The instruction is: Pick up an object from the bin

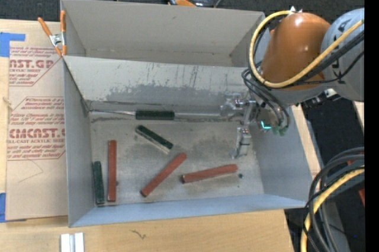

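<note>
The tool hangs low at the right of the grey bin. It is too small to tell whether it is released or clenched. Along the left wall a dark green bar and a red-brown bar lie side by side. A second green bar hugs the back wall, and a tilted green bar lies nearer. A slanted red-brown bar lies mid-floor. The nearest red-brown bar lies just before the tool, with bare floor around it.
</note>
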Controlling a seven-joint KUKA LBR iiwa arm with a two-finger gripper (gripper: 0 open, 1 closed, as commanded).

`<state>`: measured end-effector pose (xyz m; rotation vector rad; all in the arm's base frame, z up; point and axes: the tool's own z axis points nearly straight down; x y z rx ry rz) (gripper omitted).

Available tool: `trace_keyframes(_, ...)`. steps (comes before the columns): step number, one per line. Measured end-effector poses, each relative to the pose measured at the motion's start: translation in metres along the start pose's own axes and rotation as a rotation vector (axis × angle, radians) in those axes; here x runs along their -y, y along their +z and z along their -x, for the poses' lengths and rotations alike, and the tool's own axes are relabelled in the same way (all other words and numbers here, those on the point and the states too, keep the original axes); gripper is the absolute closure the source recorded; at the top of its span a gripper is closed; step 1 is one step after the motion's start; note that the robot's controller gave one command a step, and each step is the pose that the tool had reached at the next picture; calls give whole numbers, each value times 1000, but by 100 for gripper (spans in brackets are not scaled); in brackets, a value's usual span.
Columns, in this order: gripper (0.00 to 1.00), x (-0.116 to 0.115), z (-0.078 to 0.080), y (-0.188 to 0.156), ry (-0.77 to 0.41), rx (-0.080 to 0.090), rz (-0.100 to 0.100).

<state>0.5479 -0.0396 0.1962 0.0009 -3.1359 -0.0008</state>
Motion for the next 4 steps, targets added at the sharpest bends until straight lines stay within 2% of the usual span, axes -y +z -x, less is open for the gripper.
trace_keyframes(1, 0, 1, -35, 131, -144, -2, 0)
trace_keyframes(2, 100, 1, -31, 126, -144, 7, -1)
trace_keyframes(3, 100, 0, -29, 3, 159, 12, 1)
trace_keyframes(4, 100, 14, -18, -69, 70, 16, -2)
